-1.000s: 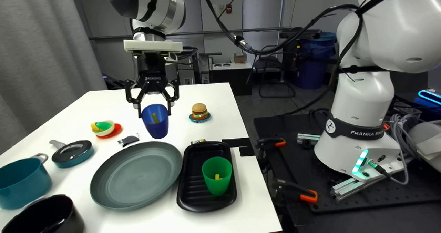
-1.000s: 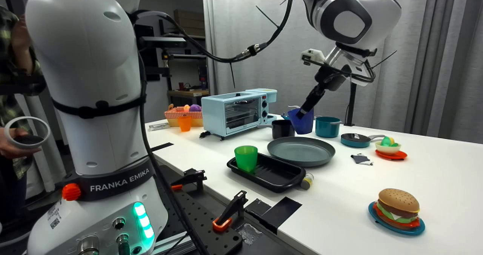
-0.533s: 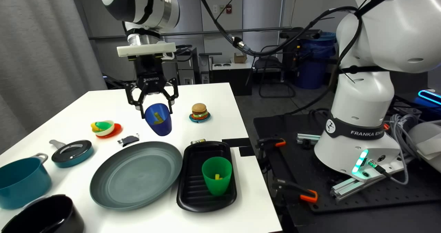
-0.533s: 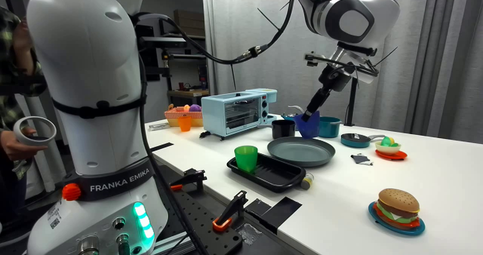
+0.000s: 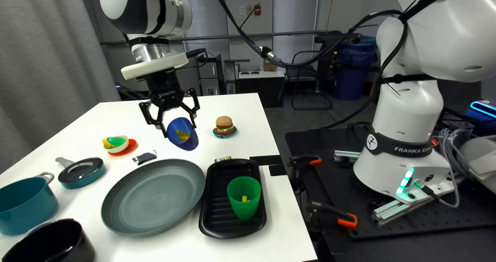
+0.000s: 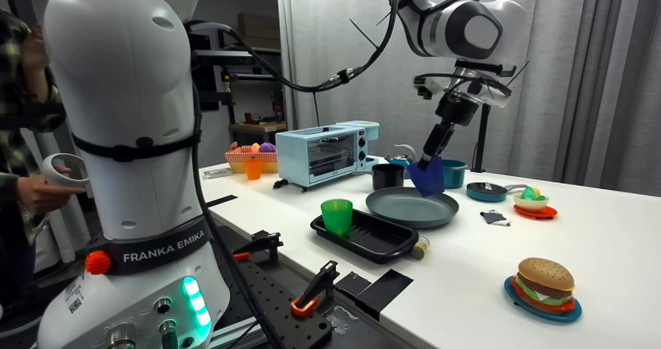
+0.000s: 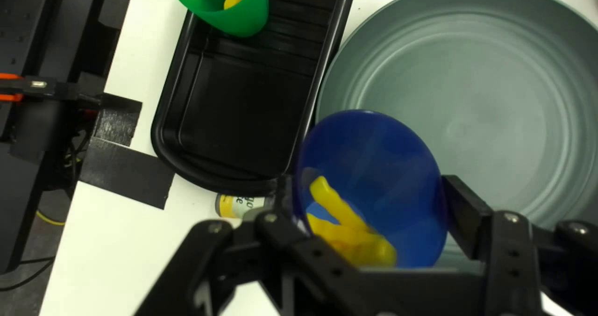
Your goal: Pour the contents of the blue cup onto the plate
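Basically, gripper (image 5: 180,130) pinches blue cup (image 7: 387,185), raised near the plate (image 5: 155,196) and tilted, presumably to clear its rim and pour; yellow pieces (image 7: 357,243) inside.

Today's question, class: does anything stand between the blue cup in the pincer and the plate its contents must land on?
Nothing visible stands in the way. The pincer holds the blue cup tilted in the air, and no view shows anything between cup and plate. The black tray lies beside the plate, lower than the cup.
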Available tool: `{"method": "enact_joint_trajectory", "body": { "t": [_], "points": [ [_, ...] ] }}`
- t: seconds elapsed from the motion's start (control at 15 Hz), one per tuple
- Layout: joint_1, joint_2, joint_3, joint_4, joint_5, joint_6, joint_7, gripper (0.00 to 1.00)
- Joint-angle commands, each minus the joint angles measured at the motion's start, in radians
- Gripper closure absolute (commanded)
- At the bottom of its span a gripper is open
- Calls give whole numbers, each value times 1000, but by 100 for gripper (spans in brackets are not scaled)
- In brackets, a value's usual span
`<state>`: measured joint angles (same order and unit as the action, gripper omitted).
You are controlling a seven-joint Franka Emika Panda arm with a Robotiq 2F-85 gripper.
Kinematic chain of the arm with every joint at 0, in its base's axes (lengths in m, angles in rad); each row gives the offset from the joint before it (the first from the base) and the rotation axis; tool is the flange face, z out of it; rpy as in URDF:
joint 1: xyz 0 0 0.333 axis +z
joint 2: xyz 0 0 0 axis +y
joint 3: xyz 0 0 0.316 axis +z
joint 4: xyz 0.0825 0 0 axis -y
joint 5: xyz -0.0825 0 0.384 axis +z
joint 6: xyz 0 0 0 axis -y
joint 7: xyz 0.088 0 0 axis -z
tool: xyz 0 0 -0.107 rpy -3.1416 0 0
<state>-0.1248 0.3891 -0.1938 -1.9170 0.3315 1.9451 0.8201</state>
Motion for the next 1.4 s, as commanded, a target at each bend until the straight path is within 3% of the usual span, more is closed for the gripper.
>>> {"method": "enact_joint_trajectory", "body": {
  "t": [0.0, 0.47, 0.87, 1.33],
  "points": [
    [32, 29, -14, 48, -105, 0, 99, 48],
    [52, 43, -20, 70, -274, 5, 204, 48],
    [126, 98, 1, 140, -417, 0, 294, 48],
    [190, 140, 25, 197, -439, -25, 358, 48]
  ]
}}
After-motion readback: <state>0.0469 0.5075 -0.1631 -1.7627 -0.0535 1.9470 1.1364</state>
